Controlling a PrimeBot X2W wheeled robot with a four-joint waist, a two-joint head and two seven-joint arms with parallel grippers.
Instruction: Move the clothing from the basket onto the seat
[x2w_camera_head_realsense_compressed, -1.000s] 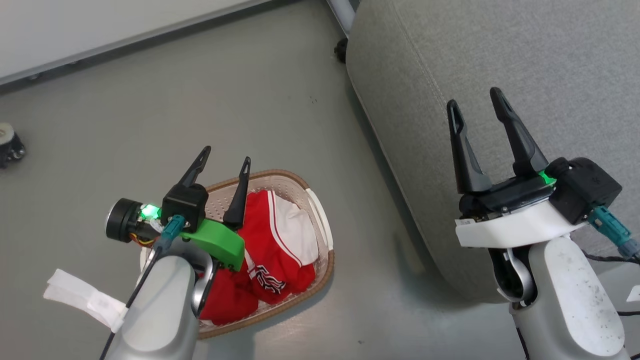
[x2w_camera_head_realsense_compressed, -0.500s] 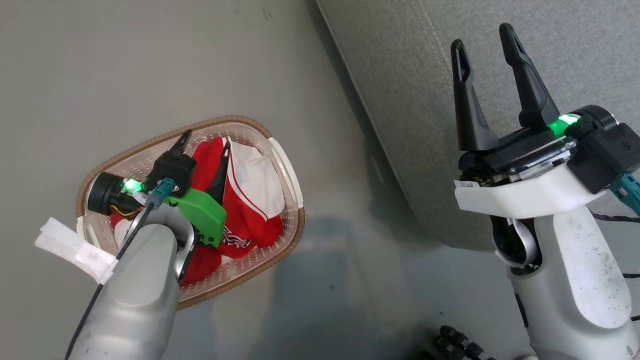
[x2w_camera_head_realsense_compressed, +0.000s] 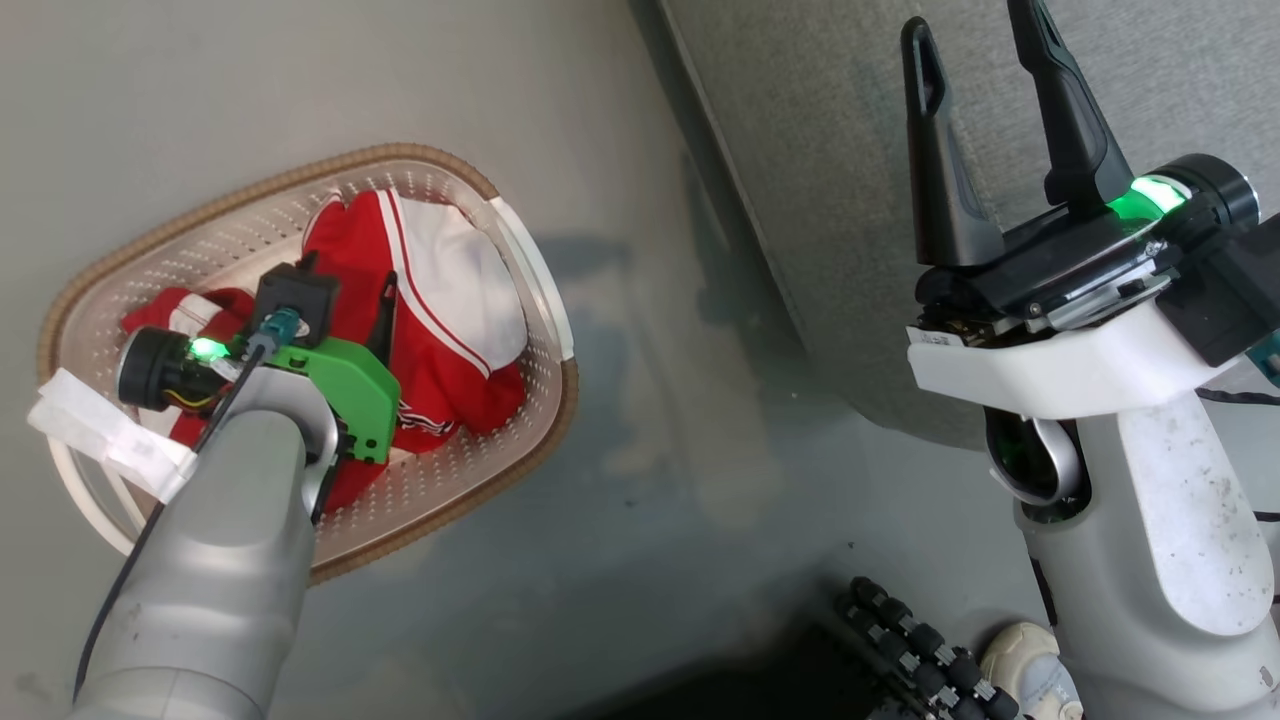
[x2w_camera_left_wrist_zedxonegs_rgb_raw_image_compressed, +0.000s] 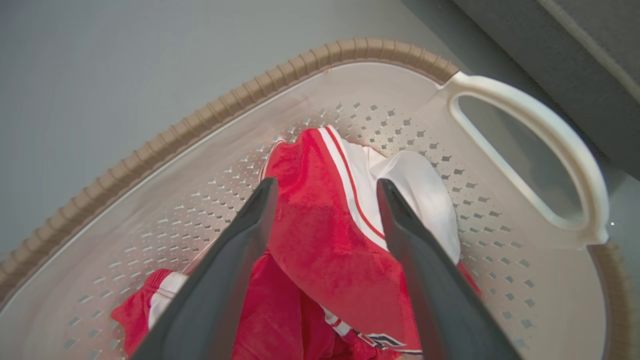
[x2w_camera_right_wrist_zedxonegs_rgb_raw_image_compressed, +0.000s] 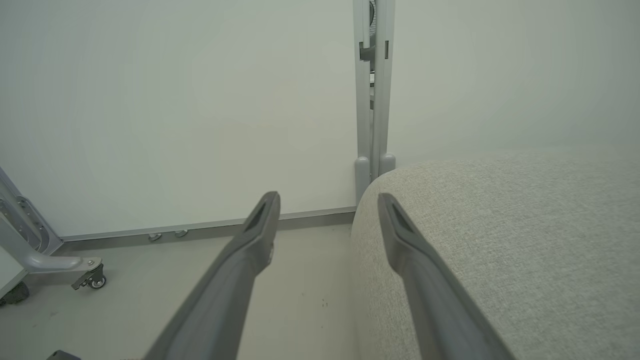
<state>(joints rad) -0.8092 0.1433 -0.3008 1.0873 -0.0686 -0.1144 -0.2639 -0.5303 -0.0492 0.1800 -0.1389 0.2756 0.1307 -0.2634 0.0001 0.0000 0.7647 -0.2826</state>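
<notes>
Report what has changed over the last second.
The left gripper has come down into the basket, its open fingers now astride the red clothing, nothing gripped yet. The head camera tilted down too, so the picture's shift isn't the basket moving. Unchanged: right gripper open by the seat, clothing in the basket.

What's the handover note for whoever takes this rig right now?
Left gripper: open, fingers inside the basket, either side of the top red fold of the clothing; nothing gripped.
Right gripper: open, empty, near the edge of the seat.
Clothing: all in the basket, beside the seat.
Done: nothing on the seat yet.
Left: close on a garment, lift it, place it on the seat; repeat for the rest.
</notes>
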